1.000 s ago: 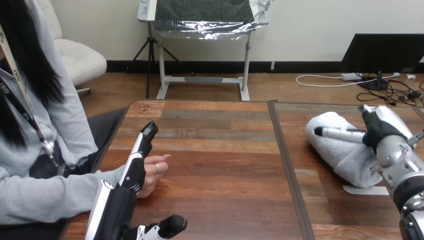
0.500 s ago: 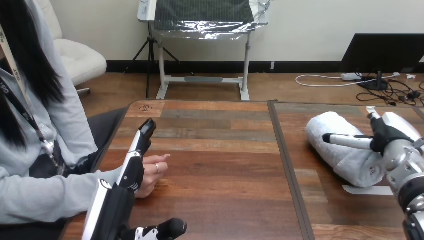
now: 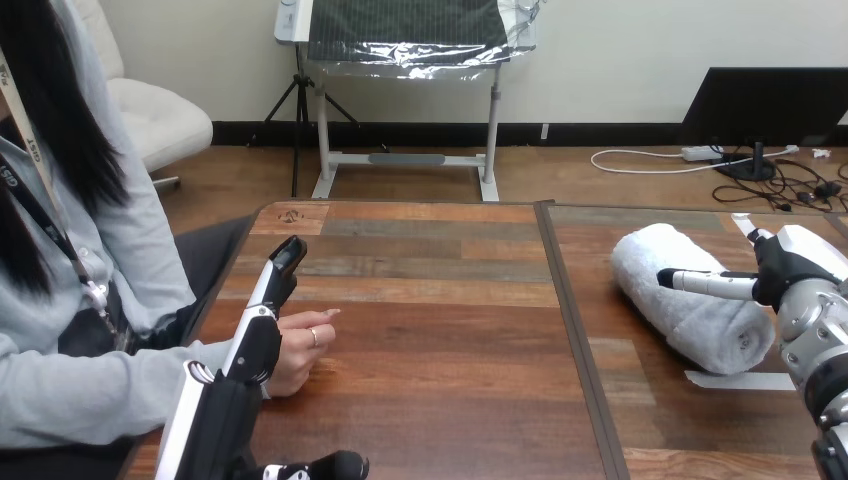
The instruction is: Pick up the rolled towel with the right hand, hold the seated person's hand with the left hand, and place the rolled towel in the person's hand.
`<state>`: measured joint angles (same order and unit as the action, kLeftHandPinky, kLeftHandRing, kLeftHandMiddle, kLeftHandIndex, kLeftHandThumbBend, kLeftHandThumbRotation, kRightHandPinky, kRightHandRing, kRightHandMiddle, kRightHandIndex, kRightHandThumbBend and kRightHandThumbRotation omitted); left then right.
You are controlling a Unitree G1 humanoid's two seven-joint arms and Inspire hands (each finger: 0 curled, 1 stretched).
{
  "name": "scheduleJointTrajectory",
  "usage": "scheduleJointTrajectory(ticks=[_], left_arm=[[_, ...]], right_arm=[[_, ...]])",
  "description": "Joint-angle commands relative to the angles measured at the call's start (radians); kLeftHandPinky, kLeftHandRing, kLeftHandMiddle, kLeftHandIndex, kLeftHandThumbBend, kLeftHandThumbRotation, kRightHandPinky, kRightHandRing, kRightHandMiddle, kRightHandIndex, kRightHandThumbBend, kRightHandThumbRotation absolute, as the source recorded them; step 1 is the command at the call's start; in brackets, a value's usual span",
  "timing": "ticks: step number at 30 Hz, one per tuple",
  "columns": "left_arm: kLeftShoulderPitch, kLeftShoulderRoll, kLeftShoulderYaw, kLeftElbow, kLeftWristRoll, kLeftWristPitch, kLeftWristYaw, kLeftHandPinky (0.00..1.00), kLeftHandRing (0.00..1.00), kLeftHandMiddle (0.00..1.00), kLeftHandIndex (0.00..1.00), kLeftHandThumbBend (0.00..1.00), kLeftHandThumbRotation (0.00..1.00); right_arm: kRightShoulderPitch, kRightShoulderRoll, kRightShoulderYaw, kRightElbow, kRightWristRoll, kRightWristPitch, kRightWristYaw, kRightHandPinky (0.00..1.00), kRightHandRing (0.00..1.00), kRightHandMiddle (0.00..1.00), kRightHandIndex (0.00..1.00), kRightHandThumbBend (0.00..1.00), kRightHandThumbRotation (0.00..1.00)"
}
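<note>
Landmark: rolled towel (image 3: 690, 300), lying on the wooden table (image 3: 450, 330). Right hand (image 3: 790, 272) is at the towel's right end, with one straight finger (image 3: 700, 283) reaching across the towel's top. A tape strip (image 3: 735, 380) lies just in front of the towel. Well left of the towel, the left hand (image 3: 218, 420) is extended beside the person's hand (image 3: 300, 345) — fingers straight, thumb apart, no grasp visible.

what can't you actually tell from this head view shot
1. Head view: whether the left hand touches the person's hand; the robot hand stands in front of the spot where they would meet.
2. Head view: most of the person's palm, behind the left hand.
3. Head view: whether the right hand rests on the rolled towel or hovers over it.
4. Head view: the towel's far side, hidden by its own bulk.
</note>
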<state>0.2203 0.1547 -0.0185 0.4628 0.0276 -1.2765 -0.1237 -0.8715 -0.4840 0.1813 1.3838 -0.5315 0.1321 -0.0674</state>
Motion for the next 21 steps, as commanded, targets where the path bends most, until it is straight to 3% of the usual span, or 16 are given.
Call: scheduleJointTrajectory(ticks=[1, 14, 21], left_arm=[[-0.028, 0.012, 0.005, -0.035, -0.014, -0.028, 0.001, 0.97, 0.99, 0.99, 0.97, 1.00, 0.70], [-0.012, 0.015, 0.034, -0.055, 0.010, -0.065, 0.008, 0.95, 0.97, 0.98, 0.97, 1.00, 0.72], [0.011, 0.033, 0.013, -0.086, -0.026, -0.050, 0.000, 0.95, 0.98, 0.98, 0.97, 1.00, 0.71]], right_arm=[[-0.102, -0.014, 0.016, -0.004, -0.015, 0.000, -0.003, 0.96, 1.00, 0.99, 0.97, 1.00, 0.63], [-0.075, -0.002, 0.021, 0.000, -0.015, 0.010, 0.000, 0.94, 1.00, 0.99, 0.96, 0.99, 0.62], [-0.052, 0.007, 0.014, 0.001, -0.009, 0.008, -0.002, 0.69, 0.99, 0.97, 0.95, 0.95, 0.59]])
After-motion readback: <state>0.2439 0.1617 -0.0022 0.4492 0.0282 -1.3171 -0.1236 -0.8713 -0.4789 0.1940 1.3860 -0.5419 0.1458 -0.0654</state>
